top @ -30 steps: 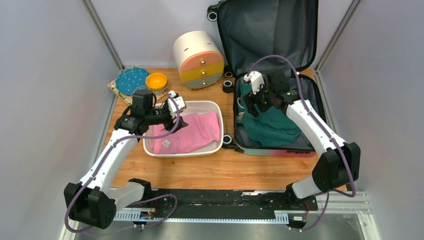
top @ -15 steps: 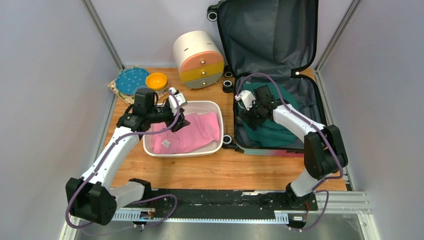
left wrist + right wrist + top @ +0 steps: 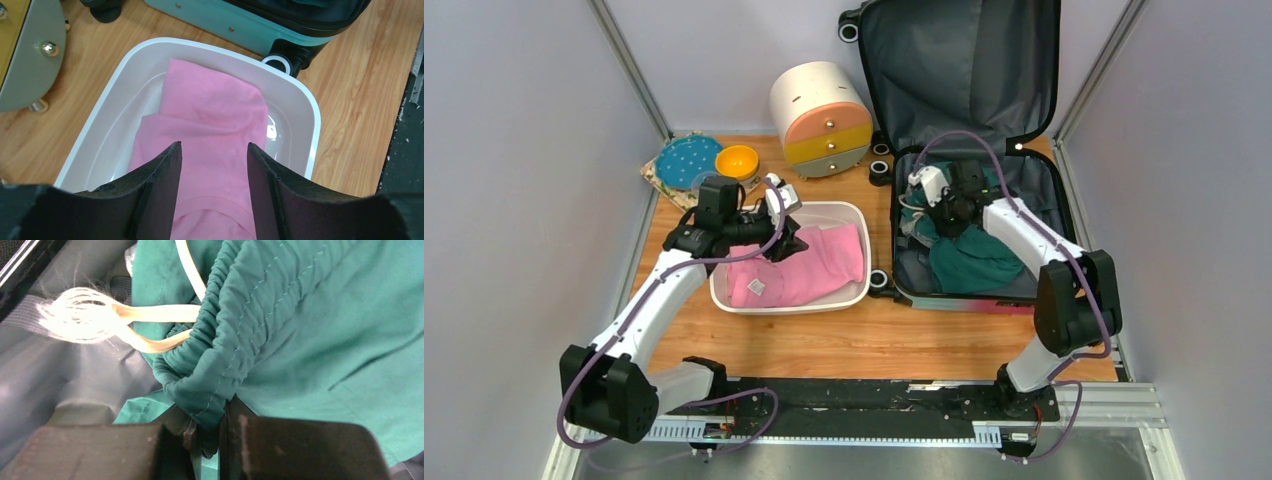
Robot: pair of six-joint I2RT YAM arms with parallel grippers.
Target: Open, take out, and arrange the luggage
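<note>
One luggage (image 3: 964, 70), one basin (image 3: 112, 120), one cabinet (image 3: 819, 115), one bowl (image 3: 737, 162), one pink garment (image 3: 814, 268), one teal garment (image 3: 974, 262).

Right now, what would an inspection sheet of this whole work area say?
Surface: wooden table.
Job's things: luggage open, lid upright; green garment inside; pink garment in white basin.
Clutter: round drawer cabinet, orange bowl, blue dotted plate.
Grippers: left gripper open above pink garment; right gripper shut on green garment's waistband.
Cables: purple cables loop along both arms.
Surroundings: grey walls, metal frame posts.
</note>
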